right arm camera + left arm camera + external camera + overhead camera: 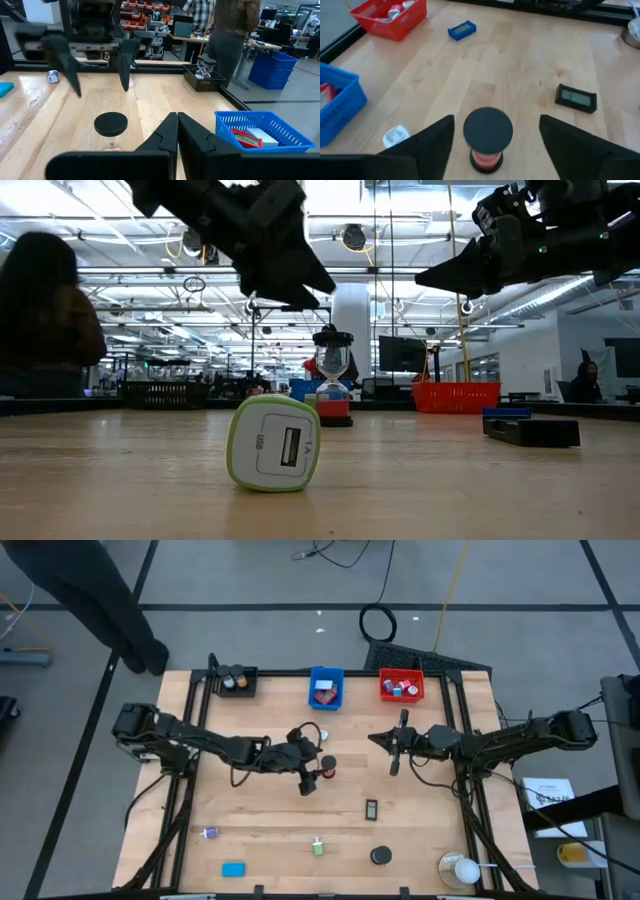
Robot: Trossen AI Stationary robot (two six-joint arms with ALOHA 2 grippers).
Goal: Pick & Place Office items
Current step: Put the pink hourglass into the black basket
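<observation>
Light wooden table [260, 815]. Along the far edge: black bin [236, 682], blue bin [325, 687], red bin [401, 686]. At centre: small hourglass [328, 767], upright. Nearer the front: black display unit [371, 808], green-and-white USB charger [317, 847], blue block [233, 869], black disc [380, 856], small bluish piece [209, 833].

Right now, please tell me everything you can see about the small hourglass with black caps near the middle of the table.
The hourglass stands upright on the wooden table, alone, touching nothing else. It has a round black top cap, a clear glass body and red at its base. The left gripper is above it with fingers open on either side, not touching it.
</observation>
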